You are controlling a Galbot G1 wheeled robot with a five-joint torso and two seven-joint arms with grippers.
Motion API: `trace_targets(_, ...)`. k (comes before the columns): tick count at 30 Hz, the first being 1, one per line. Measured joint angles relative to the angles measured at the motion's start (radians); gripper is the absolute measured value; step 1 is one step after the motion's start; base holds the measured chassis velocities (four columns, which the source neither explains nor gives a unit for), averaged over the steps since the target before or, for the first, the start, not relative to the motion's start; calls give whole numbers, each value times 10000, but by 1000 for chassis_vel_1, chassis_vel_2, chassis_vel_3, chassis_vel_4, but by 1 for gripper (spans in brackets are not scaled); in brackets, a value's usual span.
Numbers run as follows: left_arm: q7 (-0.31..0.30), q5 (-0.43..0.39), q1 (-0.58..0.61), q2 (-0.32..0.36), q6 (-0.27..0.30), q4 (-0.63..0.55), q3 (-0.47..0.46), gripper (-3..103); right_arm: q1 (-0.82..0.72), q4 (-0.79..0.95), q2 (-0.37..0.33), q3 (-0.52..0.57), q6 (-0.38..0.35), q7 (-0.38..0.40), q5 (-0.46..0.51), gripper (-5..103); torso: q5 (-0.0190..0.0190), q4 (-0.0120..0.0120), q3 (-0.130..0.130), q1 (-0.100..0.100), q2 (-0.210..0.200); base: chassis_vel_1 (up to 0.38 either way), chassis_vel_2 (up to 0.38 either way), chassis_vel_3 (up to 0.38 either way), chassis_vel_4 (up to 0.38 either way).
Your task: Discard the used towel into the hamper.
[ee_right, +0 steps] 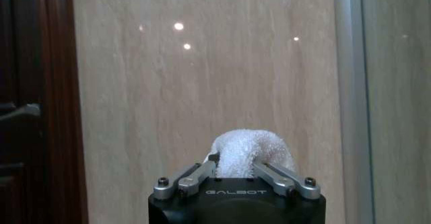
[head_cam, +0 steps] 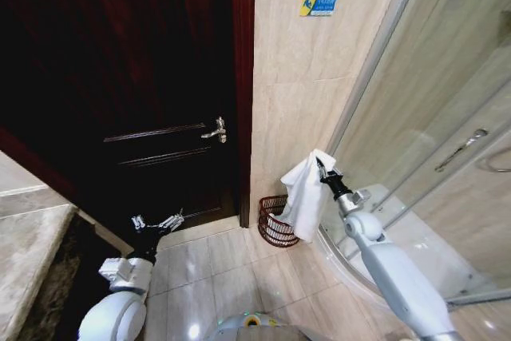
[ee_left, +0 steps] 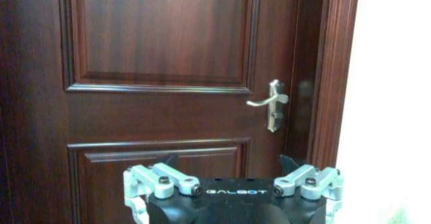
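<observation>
With our right pincer (head_cam: 320, 163) pinching the white towel (head_cam: 304, 196) above the hamper (head_cam: 275, 220) and our left pincer (head_cam: 158, 223) spread idle, a mistimed release risks draping it over the rim.

Dark wooden door (head_cam: 144, 77), beige tiled wall (head_cam: 295, 93), glossy floor (head_cam: 207, 277).

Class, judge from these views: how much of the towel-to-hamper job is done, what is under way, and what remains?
Done: the right gripper is shut on the white towel, lifted clear of the floor. In hand: the towel hangs above and partly in front of the hamper, which stands against the tiled wall beside the door. Left: the towel is not yet in the hamper. The left gripper is open, idle near the door.
</observation>
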Motion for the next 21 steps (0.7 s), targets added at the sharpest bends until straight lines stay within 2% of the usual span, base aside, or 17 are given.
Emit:
trace_targets(16,0,0,0,0,0,0,0,98,415,-1302,283,-655,-79,-106,99,9,1,-1,0,-1,-1,0,0,0,0)
trace_targets(21,0,0,0,0,0,0,0,98,1583,-2234,276,-906,228,-361,84,9,1,0,0,-1,-2,0,0,0,0)
